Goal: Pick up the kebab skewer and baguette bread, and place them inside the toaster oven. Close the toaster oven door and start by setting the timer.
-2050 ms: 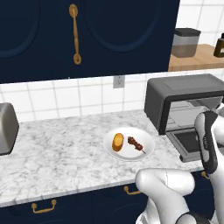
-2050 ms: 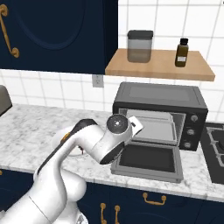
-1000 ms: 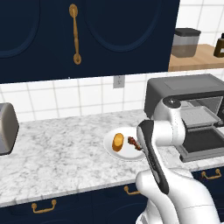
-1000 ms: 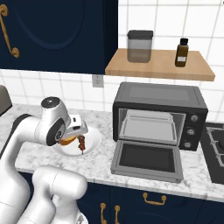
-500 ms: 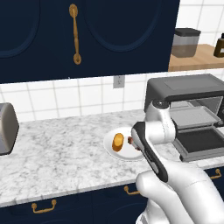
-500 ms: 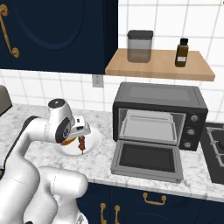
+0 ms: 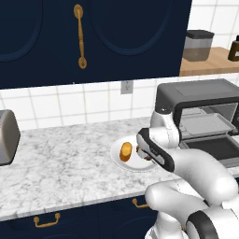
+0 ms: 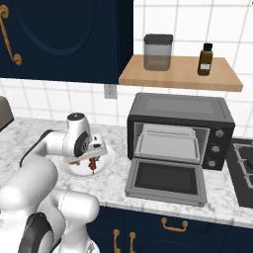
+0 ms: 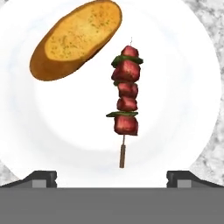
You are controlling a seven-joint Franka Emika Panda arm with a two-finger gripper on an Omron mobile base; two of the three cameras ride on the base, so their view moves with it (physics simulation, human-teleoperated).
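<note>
A white-grey marble bench (image 7: 60, 172) is seen carrying a white plate (image 7: 122, 162) near its front edge, the dark grey toaster oven (image 8: 180, 116) to the plate's right with its door (image 8: 167, 181) lowered flat, and a silver toaster (image 7: 7, 137) at far left.

A wooden shelf (image 8: 180, 74) above carries a lidded canister (image 8: 157, 51) and a dark bottle (image 8: 205, 59).

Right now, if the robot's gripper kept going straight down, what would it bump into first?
Probably the kebab skewer, lying between the open gripper tips on the white plate. The baguette bread sits off to one side.

You've swung the arm (image 7: 186, 163) left, away from the toaster oven (image 8: 180, 126), and brought the tool (image 9: 111, 175), fingers wide apart, over the plate (image 9: 175, 87).
</note>
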